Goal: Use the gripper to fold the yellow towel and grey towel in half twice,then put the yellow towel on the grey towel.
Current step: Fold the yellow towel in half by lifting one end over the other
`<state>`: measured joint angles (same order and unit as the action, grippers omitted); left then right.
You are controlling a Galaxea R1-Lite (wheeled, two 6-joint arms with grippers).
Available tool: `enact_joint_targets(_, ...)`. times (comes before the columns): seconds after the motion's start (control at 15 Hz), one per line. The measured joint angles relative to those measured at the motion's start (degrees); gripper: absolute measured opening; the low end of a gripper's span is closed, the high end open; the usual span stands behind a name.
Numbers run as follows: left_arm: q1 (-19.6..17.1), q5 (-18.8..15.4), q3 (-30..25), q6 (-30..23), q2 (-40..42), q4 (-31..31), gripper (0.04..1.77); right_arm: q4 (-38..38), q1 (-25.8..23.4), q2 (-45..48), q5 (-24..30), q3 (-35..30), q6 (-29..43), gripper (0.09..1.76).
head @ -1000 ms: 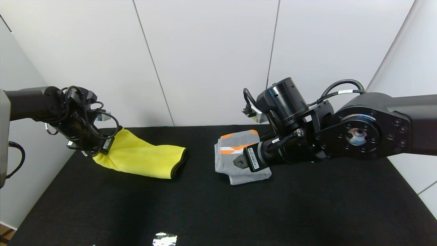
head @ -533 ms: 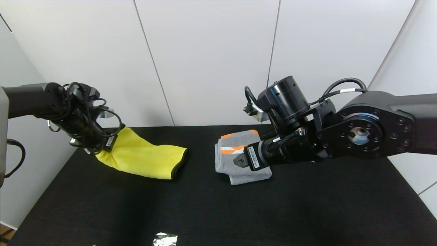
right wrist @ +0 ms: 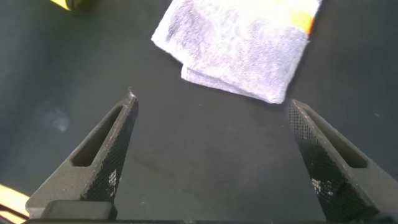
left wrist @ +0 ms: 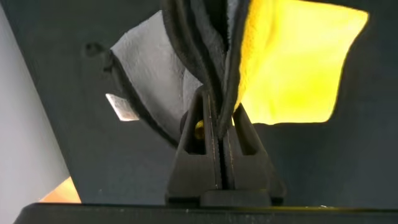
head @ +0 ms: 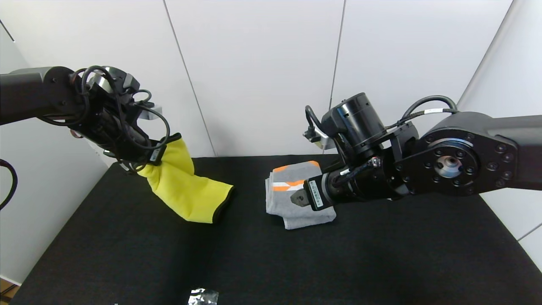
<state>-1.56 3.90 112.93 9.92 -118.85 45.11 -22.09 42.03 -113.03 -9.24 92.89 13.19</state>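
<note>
Table (head: 381, 254), black cloth top, is my landmark; everything else placed off it.

Grey towel (head: 292, 199) lies near table centre, toward the back edge, already a compact folded stack w/ orange patches on top. Looks done, so I'd leave it as the base.

Yellow towel (head: 190, 190) is left of the grey one, apart from it. One end is lifted off the table, the other end w/ dark trim drags on the surface. It's fluffy microfibre: light, limp, no stiffness, so it'll drape and sag from whatever point I hold, and prob cling a bit to the table cloth. Best hold is at a trimmed corner or edge, pinching all layers together, else the fold slips open.

Right gripper (right wrist: 211, 155) hovers above the table just this side of the grey towel, jaws spread wide, nothing between them.

Left gripper (left wrist: 221, 134) is up over the table's left-back area, jaws clamped tight on the yellow towel's dark-trimmed edge; wrist view shows bunched layers pinched between them.
</note>
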Motion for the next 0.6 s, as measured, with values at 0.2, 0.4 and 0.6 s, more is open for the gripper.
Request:
enact_joint_targets(0.2,0.5,0.1,-0.3,0.1,0.8,0.1,0.13,0.1,0.1,0.0,0.0,0.0,0.2,1.71)
enact_joint_targets(0.4,1.1,0.5,-0.4,0.7,1.1,2.4,0.13,0.1,-0.1,0.1,0.0,0.0,0.3,1.71)
enact_joint_targets(0.6,2.6,0.9,-0.5,0.8,1.1,2.7,0.13,0.1,-0.2,0.2,0.0,0.0,0.3,1.71)
